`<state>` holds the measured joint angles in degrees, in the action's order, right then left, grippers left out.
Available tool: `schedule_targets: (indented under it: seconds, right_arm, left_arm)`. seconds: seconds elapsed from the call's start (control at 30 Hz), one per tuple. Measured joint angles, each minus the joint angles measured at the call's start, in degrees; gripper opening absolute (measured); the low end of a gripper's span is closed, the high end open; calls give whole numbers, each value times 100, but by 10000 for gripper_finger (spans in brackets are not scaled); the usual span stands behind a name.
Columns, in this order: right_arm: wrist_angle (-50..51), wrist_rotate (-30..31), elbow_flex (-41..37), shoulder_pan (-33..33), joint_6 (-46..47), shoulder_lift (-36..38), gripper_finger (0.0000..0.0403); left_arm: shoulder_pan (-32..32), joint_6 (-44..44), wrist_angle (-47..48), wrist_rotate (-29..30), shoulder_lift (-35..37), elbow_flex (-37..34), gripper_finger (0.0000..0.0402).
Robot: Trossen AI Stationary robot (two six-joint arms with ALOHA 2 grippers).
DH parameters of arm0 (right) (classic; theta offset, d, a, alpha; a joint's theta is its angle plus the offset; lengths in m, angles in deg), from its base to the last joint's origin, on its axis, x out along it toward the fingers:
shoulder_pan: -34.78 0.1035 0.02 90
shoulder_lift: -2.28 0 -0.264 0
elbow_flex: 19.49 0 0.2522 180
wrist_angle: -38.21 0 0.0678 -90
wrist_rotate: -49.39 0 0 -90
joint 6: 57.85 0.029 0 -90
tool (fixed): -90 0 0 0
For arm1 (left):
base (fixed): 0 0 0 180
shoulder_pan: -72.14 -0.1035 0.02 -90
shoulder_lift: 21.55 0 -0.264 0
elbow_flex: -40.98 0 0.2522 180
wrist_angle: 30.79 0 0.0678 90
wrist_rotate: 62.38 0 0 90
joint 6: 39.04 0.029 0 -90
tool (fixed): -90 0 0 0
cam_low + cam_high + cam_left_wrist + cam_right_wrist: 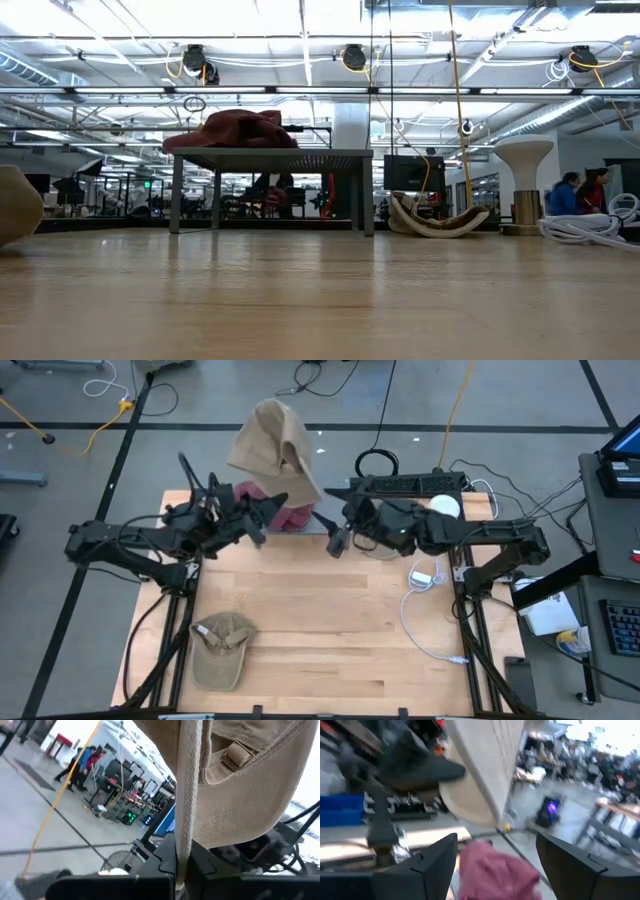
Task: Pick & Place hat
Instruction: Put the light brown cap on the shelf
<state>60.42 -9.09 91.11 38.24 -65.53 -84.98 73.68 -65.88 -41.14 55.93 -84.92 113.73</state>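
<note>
Four hats show, taking the small grey rack (300, 525) at the table's far edge as landmark. Well short of the rack, near the front left corner, an olive cap (222, 650) lies untouched. Beside the rack, the left gripper (272, 503) is clenched on a tan hat (275, 445), holding it raised above it. The right gripper (338, 538), released and empty, hovers just right of the rack. On the rack rests a maroon hat (285, 510). By my judgement, the tan hat awaits placing and the olive cap remains.

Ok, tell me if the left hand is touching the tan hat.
Touching: the left wrist view shows the tan hat hanging with its strap pinched in the left hand.
</note>
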Motion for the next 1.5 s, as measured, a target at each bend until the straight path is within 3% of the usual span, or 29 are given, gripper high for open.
schedule_targets:
  seconds: [0.23,0.5,0.97,1.1,1.33,1.5]
  right_arm:
    - [2,-324,2,-11,-313,502,247]
    - [72,-635,7,-8,-383,989,221]
    - [376,-622,0,-142,-548,1007,194]
    - [374,-615,2,-191,-548,1022,149]
    - [316,-569,2,-235,-540,1022,19]
    - [348,-419,5,-231,-553,1022,16]
  left_arm:
    - [-49,489,43,-20,-501,656,8]
    - [-270,373,28,-242,-1043,1107,8]
    - [-294,238,9,-540,-1660,1804,8]
    - [-297,250,9,-538,-1652,1807,8]
    - [-294,231,18,-528,-1650,1807,8]
    - [-293,225,93,-575,-1650,1807,49]
